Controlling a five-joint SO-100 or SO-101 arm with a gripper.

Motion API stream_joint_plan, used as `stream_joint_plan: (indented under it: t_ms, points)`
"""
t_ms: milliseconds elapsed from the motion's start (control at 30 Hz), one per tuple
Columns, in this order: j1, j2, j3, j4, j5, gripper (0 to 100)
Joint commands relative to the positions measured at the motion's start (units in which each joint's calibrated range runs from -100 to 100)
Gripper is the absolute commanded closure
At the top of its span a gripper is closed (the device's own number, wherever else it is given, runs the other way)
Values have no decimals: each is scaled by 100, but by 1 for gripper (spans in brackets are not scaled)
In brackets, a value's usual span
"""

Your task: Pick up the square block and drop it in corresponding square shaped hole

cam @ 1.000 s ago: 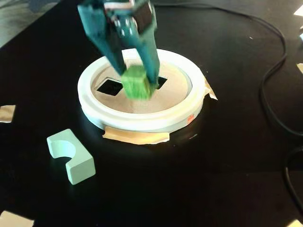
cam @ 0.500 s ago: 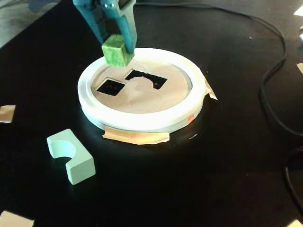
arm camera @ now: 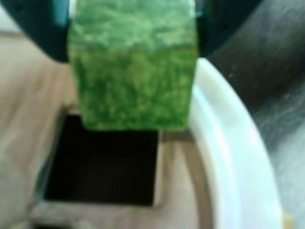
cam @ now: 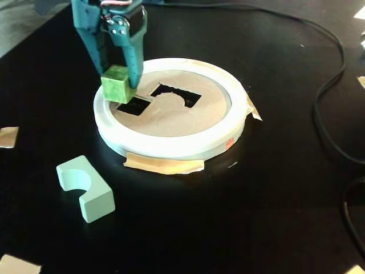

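A green square block (arm camera: 133, 67) fills the top of the wrist view, held between my two dark teal fingers. The gripper (arm camera: 133, 28) is shut on it. Just below the block lies the dark square hole (arm camera: 102, 164) in the cardboard lid, with the white ring (arm camera: 233, 152) to its right. In the fixed view the teal gripper (cam: 122, 80) holds the green block (cam: 117, 84) just above the square hole (cam: 133, 106), at the left of the white round sorter (cam: 171, 142).
A second, arch-shaped hole (cam: 177, 94) is cut in the lid. A pale green arch block (cam: 85, 188) lies on the black table at the lower left. A black cable (cam: 331, 97) runs down the right side. Tape tabs (cam: 165, 164) stick out from the ring.
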Motion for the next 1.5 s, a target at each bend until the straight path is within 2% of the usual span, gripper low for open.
stream_joint_plan:
  t_ms: [0,433,500,667,700,867,1067,1300,1467]
  points:
    - [-89,-18,-88,-413,10,70]
    - [61,385,3,-835,10,70]
    - [61,520,3,-825,-5,67]
    - [24,511,3,-784,-20,45]
    - [-39,475,-79,-744,-20,38]
    - [-101,448,-88,-734,-29,23]
    - [-288,-143,3,-634,-29,23]
    - [-189,-1397,3,540,-29,23]
    - [74,-2176,39,630,39,24]
